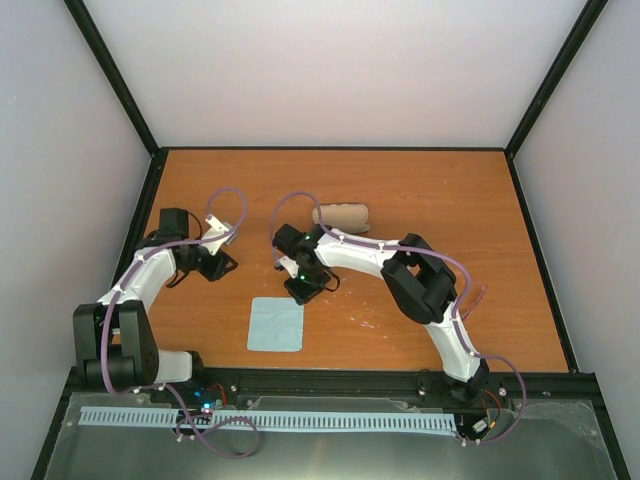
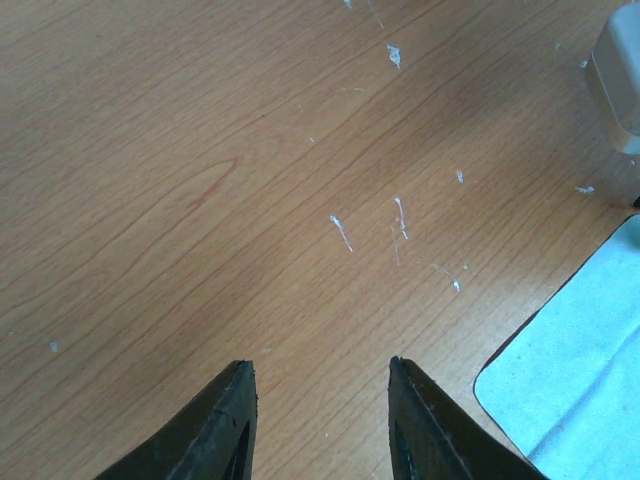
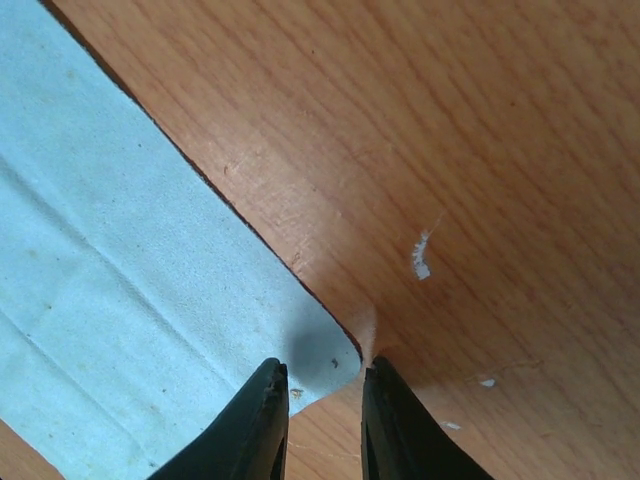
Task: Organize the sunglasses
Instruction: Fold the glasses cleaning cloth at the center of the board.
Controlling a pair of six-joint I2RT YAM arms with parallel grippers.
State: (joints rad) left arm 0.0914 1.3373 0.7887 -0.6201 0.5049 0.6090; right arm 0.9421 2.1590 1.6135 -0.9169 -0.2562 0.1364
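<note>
Jaws on the left arm (image 1: 150, 275) stand moderately apart over bare wood with nothing between them. Those on the right arm (image 1: 400, 265) are only narrowly parted, low over the far right corner of the pale blue cloth (image 1: 276, 324), and straddle that corner without visibly pinching it. The wooden surface (image 1: 400, 180) carries three things. The cloth lies flat in the near middle, and the grey-tan case (image 1: 342, 215) lies farther back, its long axis running left to right. What I take for the sunglasses (image 1: 476, 296) is a faint pinkish translucent shape near the right edge, just beside the right arm's elbow and cable. That places them well apart from both sets of jaws, on the right and slightly nearer the bases than the right jaws, which are stretched toward the middle. Their long axis seems to slant from near-left to far-right, though the outline is too faint to be sure. Judging by position, the right arm is much the nearer. It would have to fold back on itself to reach them, and the left arm would have to cross the whole surface.
</note>
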